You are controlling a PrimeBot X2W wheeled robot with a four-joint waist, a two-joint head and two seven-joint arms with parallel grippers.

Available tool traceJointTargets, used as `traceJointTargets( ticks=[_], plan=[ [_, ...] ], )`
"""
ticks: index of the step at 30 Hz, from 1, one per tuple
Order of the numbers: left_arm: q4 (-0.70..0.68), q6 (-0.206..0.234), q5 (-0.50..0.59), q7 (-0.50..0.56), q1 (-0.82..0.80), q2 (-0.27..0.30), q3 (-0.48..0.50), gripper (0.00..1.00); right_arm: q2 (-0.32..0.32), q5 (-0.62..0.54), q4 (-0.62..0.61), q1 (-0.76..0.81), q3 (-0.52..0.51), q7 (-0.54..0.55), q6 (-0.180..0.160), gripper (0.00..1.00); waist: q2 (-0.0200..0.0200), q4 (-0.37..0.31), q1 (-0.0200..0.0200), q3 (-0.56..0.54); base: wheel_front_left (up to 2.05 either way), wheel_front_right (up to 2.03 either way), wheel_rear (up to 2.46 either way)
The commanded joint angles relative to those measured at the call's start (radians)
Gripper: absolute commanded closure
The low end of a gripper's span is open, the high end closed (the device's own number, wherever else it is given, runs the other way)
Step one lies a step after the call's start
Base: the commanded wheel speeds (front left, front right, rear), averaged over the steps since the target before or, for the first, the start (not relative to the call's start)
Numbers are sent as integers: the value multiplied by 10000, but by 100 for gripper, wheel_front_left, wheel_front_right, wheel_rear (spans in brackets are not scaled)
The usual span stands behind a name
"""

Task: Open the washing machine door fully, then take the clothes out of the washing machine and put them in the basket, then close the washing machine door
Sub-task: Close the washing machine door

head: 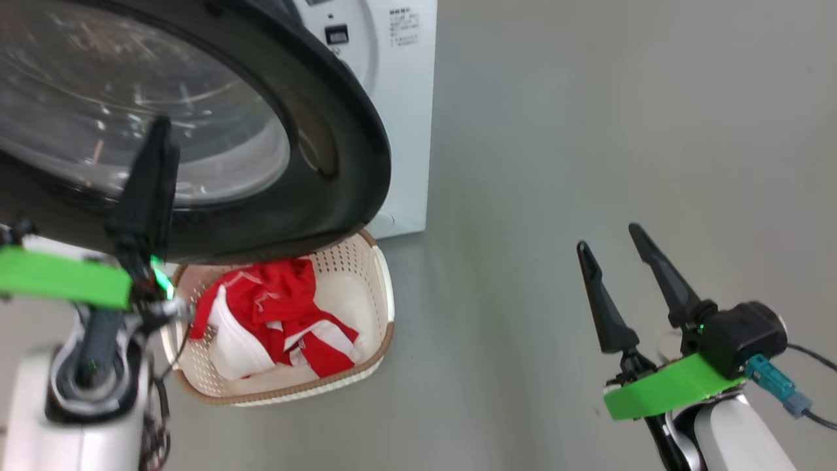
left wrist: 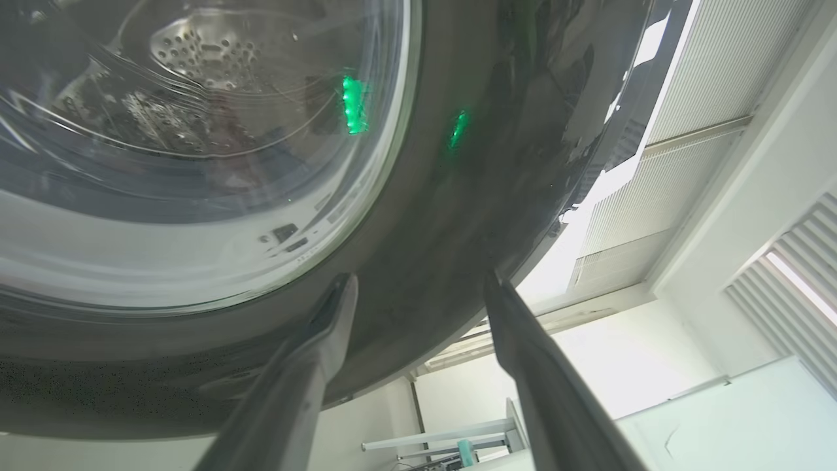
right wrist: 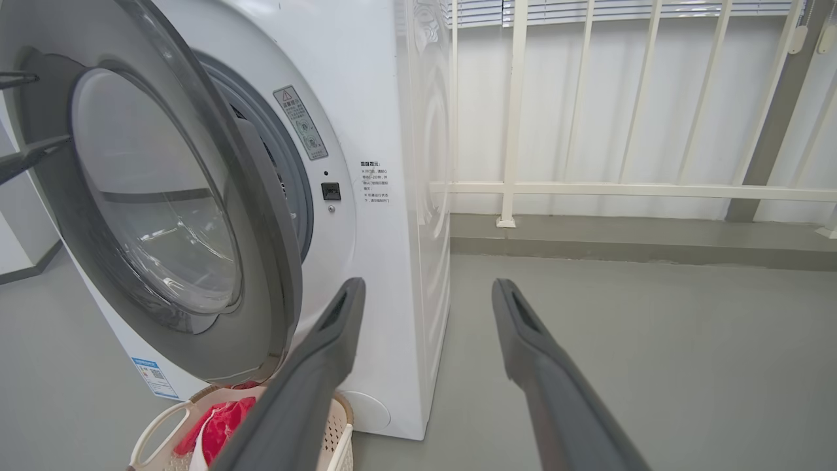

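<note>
Clothes (head: 274, 314) lie in basket (head: 382, 288) below the half-open washing machine door (head: 340, 131), so unloading looks done, only closing left; left gripper (left wrist: 418, 281) spread at the door's outer rim, right gripper (head: 608, 237) spread, empty, well apart.

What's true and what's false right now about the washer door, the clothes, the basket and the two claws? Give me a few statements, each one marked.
The clothes lie in the basket. True.
The washing machine door is shut. False: it stands open.
The right claw grips a garment. False: it is open and empty.
The left claw is open, close to the door's black rim. True.
</note>
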Motion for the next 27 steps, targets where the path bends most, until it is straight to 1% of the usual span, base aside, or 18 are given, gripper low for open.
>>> traceJointTargets(
  ticks=[1, 4, 5, 6, 9, 10, 16, 19, 24, 27],
  plan=[
    [-334, -145, 335, -190, 316, 394, 192, 0, 19, 47, -172, 112, 212, -63, 48, 0, 0, 176, 0, -405, 0, 0, 0],
    [-522, -365, 1361, -838, 1116, 665, 86, 0, 23, 79, -121, 279, 212, -63, 48, 0, 0, 289, 0, -768, 0, 0, 0],
    [-639, -487, 2003, -1222, 1627, 836, -33, 0, 25, 91, -91, 423, 195, -63, 48, 0, 0, 377, 0, -1011, 0, 0, 0],
    [-674, -526, 2364, -1449, 1877, 941, -83, 0, 25, 97, -71, 493, 184, -63, 48, 0, 0, 425, 0, -1137, 0, 0, 0],
    [-749, -613, 3587, -2191, 2582, 1314, -307, 0, 27, 114, 4, 691, 190, -63, 48, 0, 0, 537, 0, -1524, 0, 0, 0],
    [-749, -613, 3587, -2191, 2582, 1314, -307, 0, 27, 114, 4, 691, 190, -63, 48, 0, 0, 537, 0, -1524, 0, 0, 0],
    [-941, -701, 5867, -3899, 3805, 1984, -808, 0, 31, 161, 61, 981, 215, -63, 48, 0, 0, 647, 0, -2070, 0, 0, 0],
    [-1021, -703, 7056, -4495, 4264, 2284, -999, 0, 32, 166, 39, 1054, 207, -63, 48, 0, 0, 667, 0, -2170, 0, 0, 0],
    [-1260, -710, 8522, -4816, 4964, 2196, -836, 0, 34, 179, 5, 1170, 165, -63, 48, 0, 0, 634, 0, -2321, 0, 0, 0],
    [-1577, -695, 9634, -4831, 5379, 1992, -414, 0, 35, 140, -43, 1200, 58, -63, 48, 0, 0, 614, 0, -2370, 0, 0, 0]
  ],
)
